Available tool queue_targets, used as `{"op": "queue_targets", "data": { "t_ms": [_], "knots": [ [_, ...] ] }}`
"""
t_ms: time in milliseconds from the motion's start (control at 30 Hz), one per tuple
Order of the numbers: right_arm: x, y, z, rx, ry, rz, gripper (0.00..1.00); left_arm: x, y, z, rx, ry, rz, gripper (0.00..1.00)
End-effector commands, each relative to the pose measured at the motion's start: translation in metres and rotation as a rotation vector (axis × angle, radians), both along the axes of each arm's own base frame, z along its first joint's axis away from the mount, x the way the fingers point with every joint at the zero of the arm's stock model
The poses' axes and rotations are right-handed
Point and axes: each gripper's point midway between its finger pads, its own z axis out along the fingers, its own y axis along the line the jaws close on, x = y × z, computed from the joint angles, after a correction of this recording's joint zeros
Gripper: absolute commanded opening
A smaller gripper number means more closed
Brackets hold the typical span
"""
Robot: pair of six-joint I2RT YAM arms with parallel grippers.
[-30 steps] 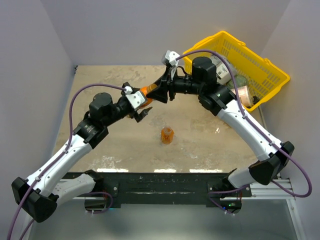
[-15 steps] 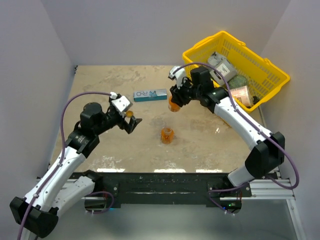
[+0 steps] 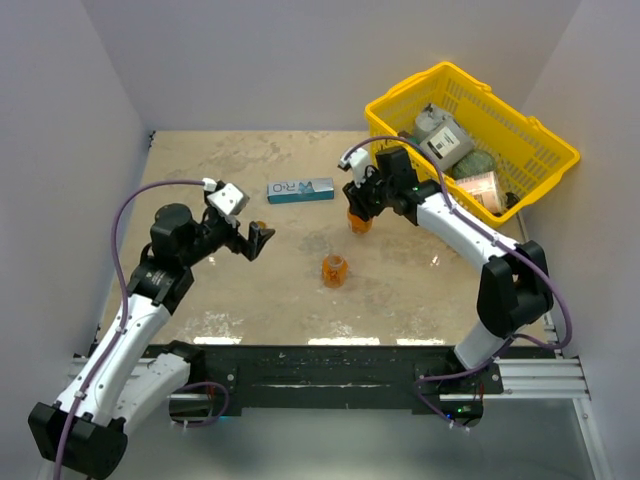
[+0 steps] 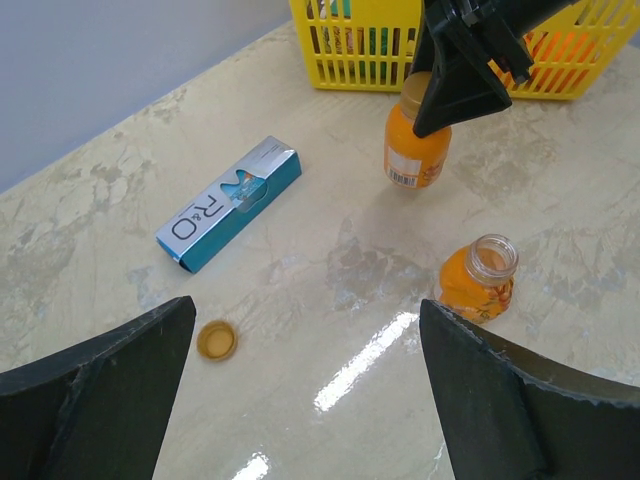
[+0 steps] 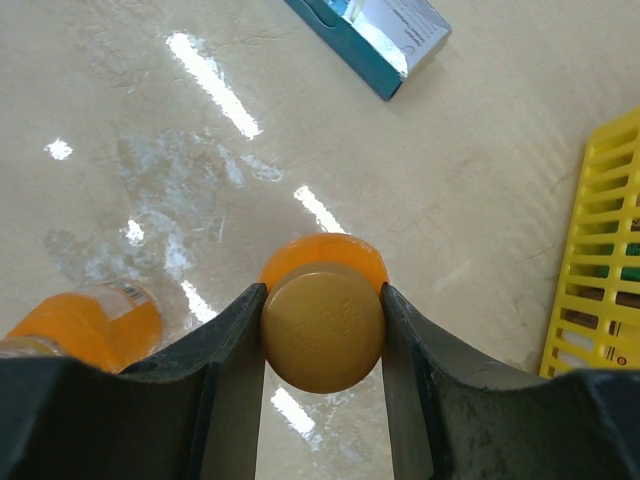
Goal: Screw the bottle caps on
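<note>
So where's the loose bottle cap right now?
In the left wrist view, the loose cap lies flat on the table by the near end of the blue box, left of the open bottle and touching neither.

Worktop: box lies flat at rear centre. Capped bottle is held by right gripper above table, just R of box, btwn box & basket. Basket sits at far R corner w/ several items in it. Open bottle stands nearer front, apart from the capped one. Loose cap lies L of open bottle, in front of box.
</note>
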Motion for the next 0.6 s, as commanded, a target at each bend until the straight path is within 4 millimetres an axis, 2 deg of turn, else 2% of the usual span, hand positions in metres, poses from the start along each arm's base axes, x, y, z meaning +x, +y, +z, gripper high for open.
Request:
{"op": "queue_targets", "data": {
  "t_ms": [0, 67, 133, 433, 567],
  "knots": [
    [0.009, 0.008, -0.002, 0.086, -0.029, 0.002, 0.00, 0.002, 0.002, 0.011, -0.040, -0.030, 0.004, 1.00],
    [0.009, 0.009, -0.011, 0.088, -0.004, -0.003, 0.00, 0.002, 0.003, 0.014, -0.036, -0.032, 0.003, 1.00],
    [0.012, 0.010, -0.013, 0.098, -0.012, -0.008, 0.00, 0.002, 0.004, 0.015, -0.026, -0.039, 0.003, 0.99],
    [0.019, 0.008, -0.028, 0.127, 0.014, -0.028, 0.11, 0.005, 0.006, 0.012, -0.024, -0.034, 0.009, 0.99],
    [0.020, 0.006, -0.032, 0.113, 0.019, -0.033, 0.37, 0.006, 0.007, 0.013, -0.021, -0.039, 0.009, 1.00]
  ]
}}
